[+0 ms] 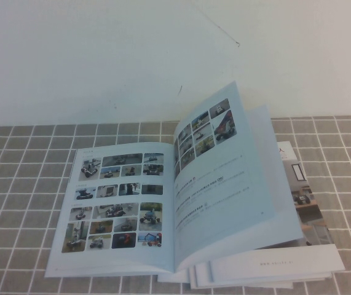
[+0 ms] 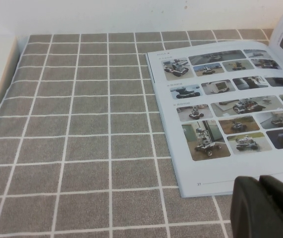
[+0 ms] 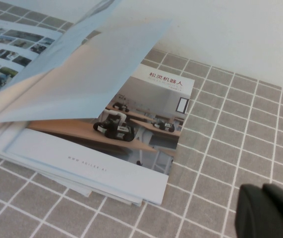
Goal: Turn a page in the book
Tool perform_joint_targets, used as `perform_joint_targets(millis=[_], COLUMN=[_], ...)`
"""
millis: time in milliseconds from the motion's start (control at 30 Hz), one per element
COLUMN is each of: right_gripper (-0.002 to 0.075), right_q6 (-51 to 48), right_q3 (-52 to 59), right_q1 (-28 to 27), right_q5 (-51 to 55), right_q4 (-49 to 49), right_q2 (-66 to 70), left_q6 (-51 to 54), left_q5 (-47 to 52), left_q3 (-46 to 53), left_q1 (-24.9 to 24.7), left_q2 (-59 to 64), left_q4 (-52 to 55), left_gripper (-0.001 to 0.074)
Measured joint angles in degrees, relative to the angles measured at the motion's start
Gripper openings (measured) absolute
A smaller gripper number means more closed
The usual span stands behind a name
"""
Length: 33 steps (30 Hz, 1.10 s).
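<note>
The book (image 1: 163,203) lies open on the grey checked tablecloth. The page (image 1: 117,203) with the grid of small robot photos lies flat on the left side; it also shows in the left wrist view (image 2: 220,109). The right-hand leaf (image 1: 224,178), with few photos above text lines, stands raised and curved, with another leaf lifted behind it. My left gripper (image 2: 259,182) is shut and empty, just off the near corner of the flat page. My right gripper (image 3: 261,196) is shut and empty over bare cloth, to the right of the book. Neither arm shows in the high view.
Plainer white booklets with a room photo (image 1: 298,190) lie stacked under the book's right half and stick out at the right and front; they also show in the right wrist view (image 3: 141,119). A white wall (image 1: 163,55) rises behind the table. Bare cloth (image 1: 21,184) lies left of the book.
</note>
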Motion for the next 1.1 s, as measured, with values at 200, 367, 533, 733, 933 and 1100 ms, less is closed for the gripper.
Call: perform_joint_targets(millis=[200, 367, 533, 733, 933, 1100], right_gripper=[-0.0001, -0.0001, -0.0001, -0.0001, -0.0001, -0.0001], right_q6=[0.0, 0.0, -4.9, -8.0, -8.5, -8.5], right_q3=[0.0, 0.1, 2.9, 10.6, 18.9, 23.2], right_q1=[0.0, 0.0, -3.6, -15.7, -23.9, -25.5], right_q5=[0.0, -0.1, -4.9, -17.3, -26.3, -27.9], right_q4=[0.0, 0.1, 0.3, 3.1, 6.8, 9.7], right_q2=[0.0, 0.0, -2.8, -4.1, -4.1, -4.1], left_q6=[-0.1, -0.2, -0.2, -0.2, -0.2, -0.2], left_q5=[0.0, 0.0, 0.0, 0.0, 0.0, 0.0], left_q3=[0.0, 0.0, 0.0, 0.0, 0.0, 0.0], left_q1=[0.0, 0.0, 0.0, 0.0, 0.0, 0.0], left_q2=[0.0, 0.0, 0.0, 0.0, 0.0, 0.0], left_q4=[0.0, 0.0, 0.0, 0.0, 0.0, 0.0], left_gripper=[-0.0004, -0.0004, -0.0004, -0.0004, -0.0004, -0.0004])
